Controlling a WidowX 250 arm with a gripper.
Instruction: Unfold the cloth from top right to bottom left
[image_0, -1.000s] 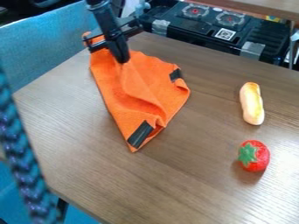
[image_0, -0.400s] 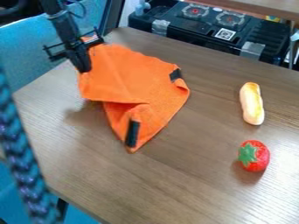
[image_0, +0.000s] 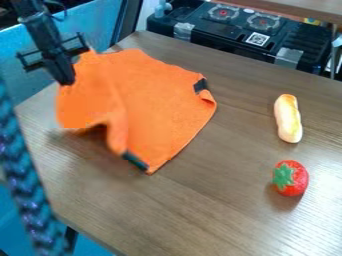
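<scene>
The hand (image_0: 67, 81) gripped the orange cloth (image_0: 153, 95) near one edge, holding part of it above the worktop (image_0: 220, 200).

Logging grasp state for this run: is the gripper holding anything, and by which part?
Yes, the orange cloth, held by its upper-left edge at the tip of the gripper. The lower-left part hangs raised off the table.

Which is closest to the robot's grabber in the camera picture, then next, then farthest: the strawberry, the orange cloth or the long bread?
1. Orange cloth: right at the gripper, on the picture's left side.
2. Long bread: over on the right.
3. Strawberry: also right, below the bread in the picture.
</scene>
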